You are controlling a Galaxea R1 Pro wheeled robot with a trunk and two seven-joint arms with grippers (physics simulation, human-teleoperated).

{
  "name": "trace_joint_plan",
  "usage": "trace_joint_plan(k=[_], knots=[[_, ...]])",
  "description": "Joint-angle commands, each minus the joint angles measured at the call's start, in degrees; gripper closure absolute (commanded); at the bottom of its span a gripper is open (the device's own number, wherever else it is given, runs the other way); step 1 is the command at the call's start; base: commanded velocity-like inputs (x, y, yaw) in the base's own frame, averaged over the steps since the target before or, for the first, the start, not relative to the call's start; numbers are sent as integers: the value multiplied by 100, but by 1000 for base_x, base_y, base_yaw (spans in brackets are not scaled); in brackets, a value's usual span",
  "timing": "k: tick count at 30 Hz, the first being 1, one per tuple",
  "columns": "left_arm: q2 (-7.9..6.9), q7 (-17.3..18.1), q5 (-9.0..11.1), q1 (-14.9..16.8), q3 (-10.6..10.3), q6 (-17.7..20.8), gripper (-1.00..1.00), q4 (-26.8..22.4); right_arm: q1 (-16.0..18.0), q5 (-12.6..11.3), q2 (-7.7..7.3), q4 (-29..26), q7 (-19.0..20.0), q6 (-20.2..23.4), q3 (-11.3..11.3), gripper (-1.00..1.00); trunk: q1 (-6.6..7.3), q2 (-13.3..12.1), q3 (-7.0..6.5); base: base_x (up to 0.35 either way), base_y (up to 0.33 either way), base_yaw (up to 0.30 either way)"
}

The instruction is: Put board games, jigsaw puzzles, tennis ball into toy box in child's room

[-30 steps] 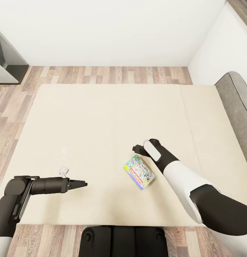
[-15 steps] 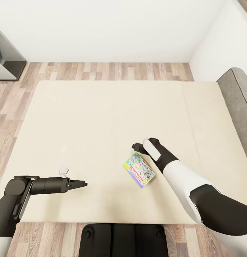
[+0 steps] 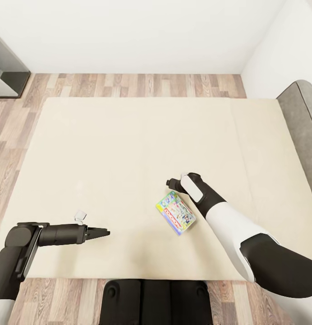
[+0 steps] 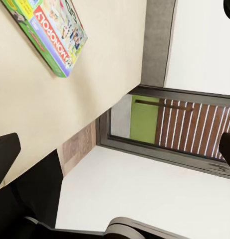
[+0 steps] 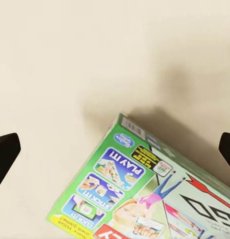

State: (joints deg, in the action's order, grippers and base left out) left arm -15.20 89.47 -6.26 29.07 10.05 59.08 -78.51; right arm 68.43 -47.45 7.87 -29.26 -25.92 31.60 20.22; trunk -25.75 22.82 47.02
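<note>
Just above the Monopoly box (image 3: 176,213), the right gripper (image 3: 171,183) hangs spread wide, holding nothing.

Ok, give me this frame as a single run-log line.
right gripper: open, above Monopoly box, no contact | left gripper: open, idle over bed | box flat on mattress, ungrasped

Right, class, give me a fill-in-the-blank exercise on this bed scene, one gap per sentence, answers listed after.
1. The game box lying on the bed carries a red banner reading ____.
2. The right gripper hovers above the box with its jaws ____.
3. The floor beyond the bed is made of ____ planks.
4. The left gripper is ____ the box, not touching it.

Answers: MONOPOLY; open; wood; apart from
</note>
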Motion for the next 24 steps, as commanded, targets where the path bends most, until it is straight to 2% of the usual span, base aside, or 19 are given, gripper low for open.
trace_joint_plan(k=[1,8,13,18,20,21,23,24], knots=[[1,53,-60,3,5,57,-100,-6,4,-61,-4,-8,-54,5,35,-100,-3,9,16,0,0,0],[0,53,-55,3,7,59,-100,-6,4,-63,-4,-11,-54,4,35,-100,-3,9,82,0,0,0],[13,53,69,20,19,60,-100,0,4,-62,-6,-27,-54,4,41,-100,-3,9,130,0,0,0],[18,53,399,79,3,66,-100,-14,4,-59,-13,-34,-54,4,43,-100,-3,9,177,0,0,0],[3,53,677,136,0,70,-100,-19,4,-57,-13,-35,-54,1,43,-100,-3,9,196,0,0,0],[-13,53,878,244,-1,73,-100,-21,4,-56,-13,-35,-54,-9,41,-100,-3,9,205,0,0,0],[-39,53,1070,406,-2,75,-100,-22,4,-58,-11,-36,-54,-40,41,-100,-3,9,224,0,0,0],[-71,53,1242,586,-3,76,-100,-23,4,-60,-9,-36,-54,-88,43,-100,-3,9,234,0,0,0]])
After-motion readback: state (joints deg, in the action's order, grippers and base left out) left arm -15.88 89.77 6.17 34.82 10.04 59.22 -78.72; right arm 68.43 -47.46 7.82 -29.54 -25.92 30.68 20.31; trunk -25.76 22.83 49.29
